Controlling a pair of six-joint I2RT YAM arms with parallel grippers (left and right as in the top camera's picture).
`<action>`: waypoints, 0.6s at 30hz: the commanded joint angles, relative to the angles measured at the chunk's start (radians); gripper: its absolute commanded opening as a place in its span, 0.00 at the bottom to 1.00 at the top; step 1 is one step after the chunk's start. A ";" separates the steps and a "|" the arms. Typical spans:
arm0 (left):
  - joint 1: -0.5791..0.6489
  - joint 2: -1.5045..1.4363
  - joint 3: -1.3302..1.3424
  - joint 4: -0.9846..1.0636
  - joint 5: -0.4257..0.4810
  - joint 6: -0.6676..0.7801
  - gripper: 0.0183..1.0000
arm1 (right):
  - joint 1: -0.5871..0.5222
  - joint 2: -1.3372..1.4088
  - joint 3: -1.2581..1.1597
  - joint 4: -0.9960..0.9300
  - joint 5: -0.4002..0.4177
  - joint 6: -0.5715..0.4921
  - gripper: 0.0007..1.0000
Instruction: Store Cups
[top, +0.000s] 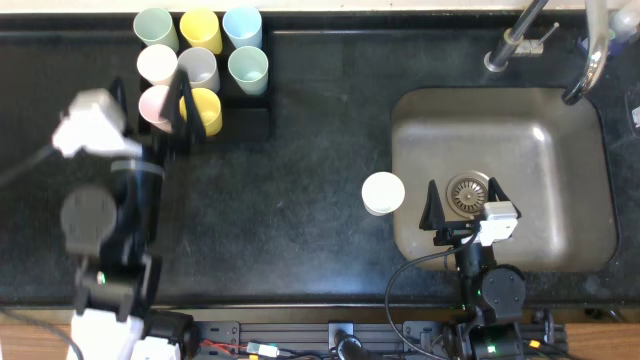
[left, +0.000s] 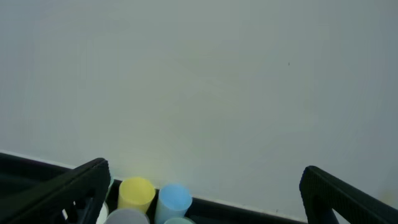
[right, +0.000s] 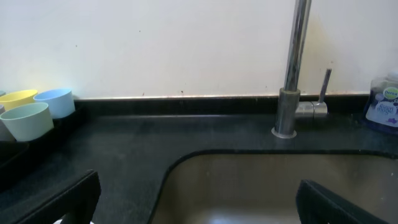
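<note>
Countertop of dark speckled stone (top: 300, 200) spans the top view. At its far left stands a black cup rack (top: 250, 125) holding eight pastel plastic cups (top: 198, 68) in green, yellow, blue, white, grey and pink. A lone white plastic cup (top: 382, 193) stands on the counter just beside the left rim of the stainless steel sink (top: 560, 130). The left gripper (top: 158, 100) hangs above the rack's near row. The right gripper (top: 463, 200) sits over the sink by the drain, fingers spread. From the left wrist, the left gripper (left: 205, 173) is released, wide apart and grasping nothing, with a yellow cup (left: 135, 191) and a blue cup (left: 174, 198) below it. From the right wrist, the right gripper (right: 198, 183) is likewise empty above the sink, with a chrome tap (right: 292, 74) rising behind.
</note>
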 joint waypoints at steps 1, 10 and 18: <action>0.032 -0.173 -0.185 0.035 0.068 0.073 1.00 | -0.004 -0.008 -0.013 0.006 -0.002 -0.003 1.00; 0.040 -0.430 -0.423 0.060 0.094 0.122 1.00 | -0.004 -0.008 -0.013 0.006 -0.002 -0.003 1.00; 0.048 -0.562 -0.564 0.036 0.129 0.118 1.00 | -0.004 -0.008 -0.013 0.006 -0.002 -0.003 1.00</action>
